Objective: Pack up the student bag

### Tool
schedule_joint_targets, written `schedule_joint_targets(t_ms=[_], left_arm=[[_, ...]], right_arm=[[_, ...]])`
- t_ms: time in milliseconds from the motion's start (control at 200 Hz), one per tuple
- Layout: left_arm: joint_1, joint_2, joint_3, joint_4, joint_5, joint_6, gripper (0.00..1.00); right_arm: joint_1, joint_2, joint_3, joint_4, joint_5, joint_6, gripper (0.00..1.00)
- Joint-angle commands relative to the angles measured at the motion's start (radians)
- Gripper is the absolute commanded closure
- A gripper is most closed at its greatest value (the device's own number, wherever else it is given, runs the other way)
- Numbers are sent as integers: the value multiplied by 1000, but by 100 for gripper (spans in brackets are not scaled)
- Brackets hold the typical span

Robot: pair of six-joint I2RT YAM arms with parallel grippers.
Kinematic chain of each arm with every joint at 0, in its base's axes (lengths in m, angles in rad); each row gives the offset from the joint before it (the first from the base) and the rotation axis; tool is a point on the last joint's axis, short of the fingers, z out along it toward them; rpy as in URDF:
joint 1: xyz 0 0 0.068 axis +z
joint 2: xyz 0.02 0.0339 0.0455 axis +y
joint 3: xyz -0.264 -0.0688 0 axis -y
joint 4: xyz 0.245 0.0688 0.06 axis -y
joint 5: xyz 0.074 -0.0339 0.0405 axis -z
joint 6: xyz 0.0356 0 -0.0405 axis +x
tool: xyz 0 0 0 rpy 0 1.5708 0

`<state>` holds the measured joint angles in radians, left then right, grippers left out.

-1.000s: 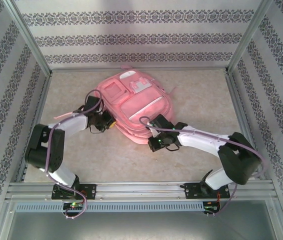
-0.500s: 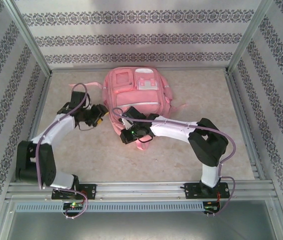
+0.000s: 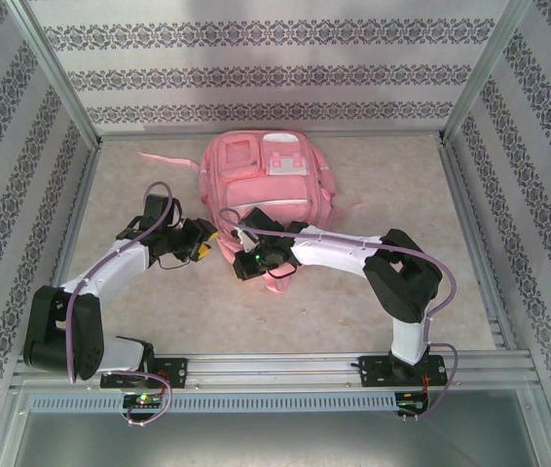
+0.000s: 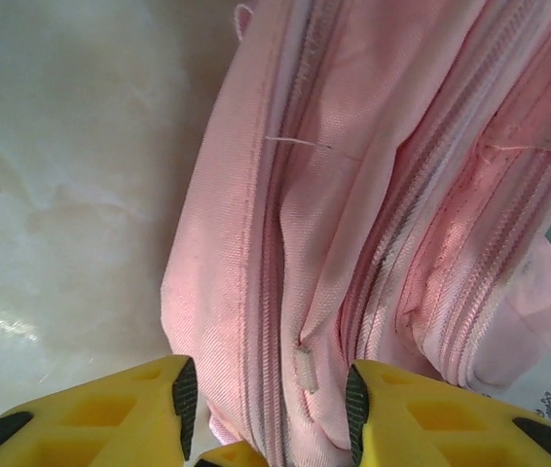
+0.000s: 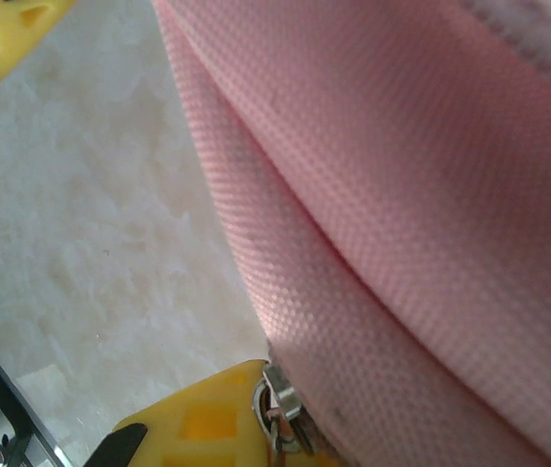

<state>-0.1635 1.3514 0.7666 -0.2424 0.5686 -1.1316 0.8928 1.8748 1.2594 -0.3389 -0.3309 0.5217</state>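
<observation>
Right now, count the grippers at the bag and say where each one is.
2. The left gripper, jaws apart, straddles a zipper seam on the left side of the student bag. The right gripper, shut, pinches a metal zipper pull at the bag's near left corner.

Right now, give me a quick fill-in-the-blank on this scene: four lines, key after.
1. The bag is ___ in colour.
2. The left gripper is ___, with the bag's side just ahead of it.
3. The right gripper is ___ at the bag's near end.
4. The fingers of both grippers are ___.
Missing words: pink; open; shut; yellow.
</observation>
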Motion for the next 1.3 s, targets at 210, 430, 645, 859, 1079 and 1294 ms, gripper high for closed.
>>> schedule_joint_targets(t_ms=[210,430,645,859,1079,1294], left_arm=[[-41,88,74,70,-5,-25,70],[-41,120,99,65,-12,-10,99],[-31,128,149,5,-36,28,100],[0,129,197,-53,-45,71,100],[12,136,203,-79,-52,100,100],[19,140,213,-96,-58,119,100]], right_arm=[[5,9,-12,55,-25,10,100],[2,-6,-22,33,-4,1,100],[-11,-45,-63,-29,32,-9,100],[-44,-106,-149,-69,48,-9,100],[-81,-177,-201,-127,46,-40,100],[-141,-200,-196,-235,41,-118,100]])
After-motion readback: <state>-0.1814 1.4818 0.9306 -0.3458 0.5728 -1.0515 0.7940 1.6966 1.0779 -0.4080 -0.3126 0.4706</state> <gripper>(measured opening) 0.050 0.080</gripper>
